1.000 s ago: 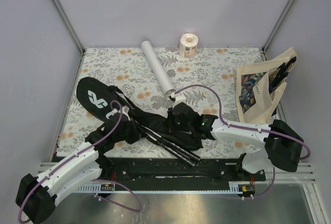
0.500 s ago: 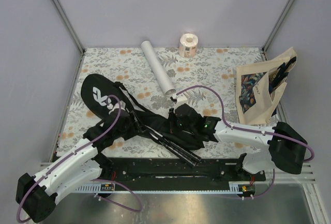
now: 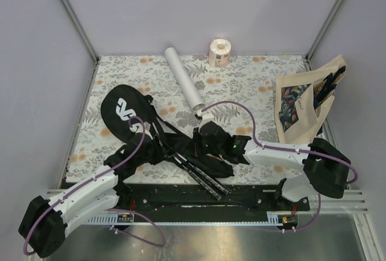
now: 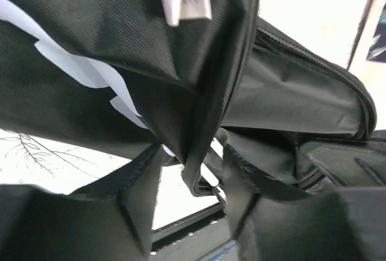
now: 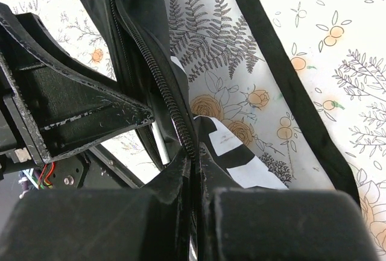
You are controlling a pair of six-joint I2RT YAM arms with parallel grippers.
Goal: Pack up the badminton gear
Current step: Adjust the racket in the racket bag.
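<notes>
The left pincer [image 4: 188, 173] is closing on the bag [image 3: 123, 111] fold between its fingers. The right pincer [image 5: 194, 161] stays pinched on the zipper edge, and 2 rackets [image 3: 202, 175] poke out, unpacked.

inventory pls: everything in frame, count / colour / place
racket bag: 1, black with white lettering, left-centre of table
rackets: 2, black handles showing, poking out of the bag toward the near edge
tube: 1, white, lying far centre
paper roll: 1, pinkish, far edge
tote bag: 1, beige with colourful print, right side
table: 1, floral cover
left gripper: open, bag fold between its fingers
right gripper: shut on the bag's zipper edge
</notes>
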